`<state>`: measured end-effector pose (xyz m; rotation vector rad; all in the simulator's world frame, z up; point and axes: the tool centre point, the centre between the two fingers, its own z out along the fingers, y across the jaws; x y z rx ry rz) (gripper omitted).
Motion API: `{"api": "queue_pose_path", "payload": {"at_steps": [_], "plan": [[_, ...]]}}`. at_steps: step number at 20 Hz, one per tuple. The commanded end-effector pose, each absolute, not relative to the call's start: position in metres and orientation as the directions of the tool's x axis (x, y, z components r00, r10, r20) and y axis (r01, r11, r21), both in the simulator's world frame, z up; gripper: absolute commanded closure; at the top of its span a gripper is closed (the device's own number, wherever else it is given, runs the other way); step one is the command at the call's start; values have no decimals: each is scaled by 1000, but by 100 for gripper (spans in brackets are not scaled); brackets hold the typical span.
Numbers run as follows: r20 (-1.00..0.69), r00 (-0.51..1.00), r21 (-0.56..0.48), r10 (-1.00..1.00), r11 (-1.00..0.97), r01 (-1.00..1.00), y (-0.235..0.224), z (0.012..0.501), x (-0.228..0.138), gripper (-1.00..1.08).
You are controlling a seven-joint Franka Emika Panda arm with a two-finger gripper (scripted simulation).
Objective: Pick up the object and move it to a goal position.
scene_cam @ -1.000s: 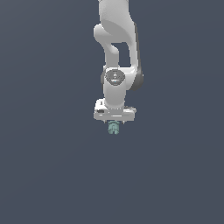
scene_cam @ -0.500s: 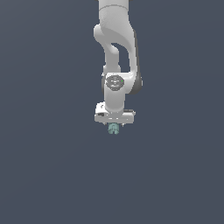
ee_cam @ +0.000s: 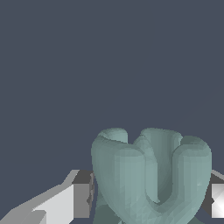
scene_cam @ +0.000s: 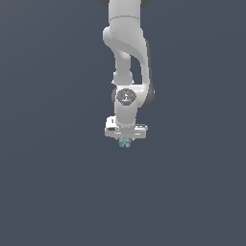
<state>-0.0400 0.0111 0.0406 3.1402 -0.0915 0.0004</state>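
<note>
The object [scene_cam: 125,142] is partly hidden under the hand [scene_cam: 126,139] in the exterior view, small but visible; the wrist view's edge crops its base.

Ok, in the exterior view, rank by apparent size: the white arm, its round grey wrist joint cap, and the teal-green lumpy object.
1. White robot arm, by far the largest.
2. Round grey wrist joint cap.
3. Pale teal-green lumpy object, slightly smaller; the white gripper hides part of it.
</note>
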Motion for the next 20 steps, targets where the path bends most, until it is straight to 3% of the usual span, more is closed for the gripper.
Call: {"api": "queue_pose_path", "payload": {"at_steps": [1, 12, 20], "plan": [[0, 998, 0, -58, -998, -58, 11, 39, -40, 108], [1, 998, 0, -59, -998, -59, 14, 42, -39, 108], [1, 998, 0, -59, -998, -59, 55, 58, -23, 108]]}}
